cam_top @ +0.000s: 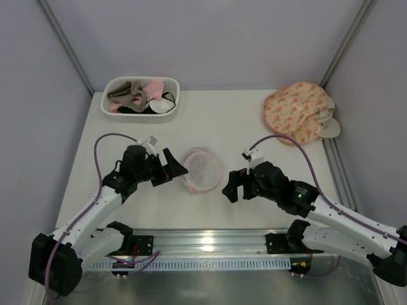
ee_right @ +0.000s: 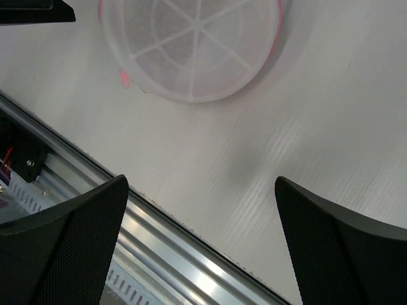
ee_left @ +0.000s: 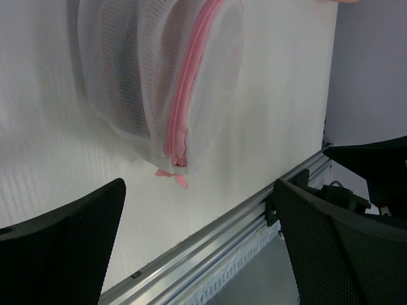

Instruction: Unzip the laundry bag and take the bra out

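The laundry bag, a small round white mesh pouch with a pink zipper rim, lies on the table between my two grippers. In the left wrist view the laundry bag shows its zipper shut, with the pink pull tab at its lower end. The bra is hidden; only a dim grey shape shows through the mesh. My left gripper stands open just left of the bag, touching nothing. My right gripper is open just right of it, with the laundry bag ahead of its fingers.
A white basket with several garments stands at the back left. A peach orange-patterned fabric piece lies at the back right. An aluminium rail runs along the table's near edge, close beneath both grippers.
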